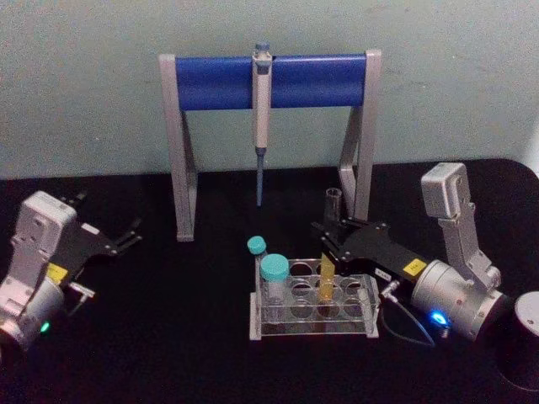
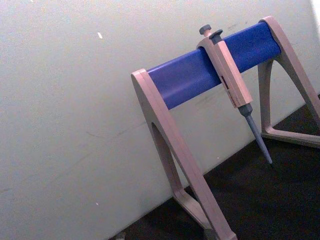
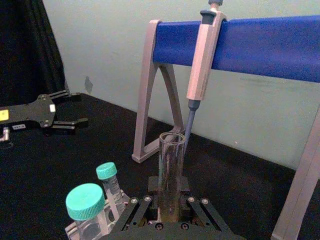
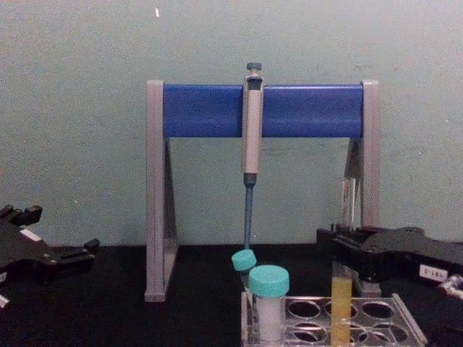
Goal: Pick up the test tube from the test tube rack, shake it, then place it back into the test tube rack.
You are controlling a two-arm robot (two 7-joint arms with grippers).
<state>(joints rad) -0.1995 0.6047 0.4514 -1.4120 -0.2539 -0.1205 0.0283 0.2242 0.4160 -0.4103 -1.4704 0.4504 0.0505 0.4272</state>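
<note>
On the left of the black desk [image 1: 168, 337] the left hand [image 1: 131, 235] lies low, well apart from everything else, its two fingers spread with nothing between them. Further right, at the back near the wall, stands a grey frame with a blue crossbar [image 1: 219, 82], and a grey-blue pipette [image 1: 262, 109] hangs from the middle of the bar with its tip pointing down. In front of the frame, nearer the robot, sits a low clear rack [image 1: 313, 330] with round holes in its top. Two teal-capped vials stand at the rack's left end, the smaller one [image 1: 256, 246] behind the wider one [image 1: 274, 271]. To their right the test tube [image 1: 327, 284] stands upright in a hole near the rack's middle, its bottom in the rack, yellow liquid in its lower part and its open clear top rising above the rack. The right hand [image 1: 331, 234] reaches in from the right at the tube's mid-height, above the liquid. In the right wrist view its fingers sit tight against both sides of the glass, clamped on the tube. At the desk's far right edge stands a dark cylinder [image 1: 524, 341].
</note>
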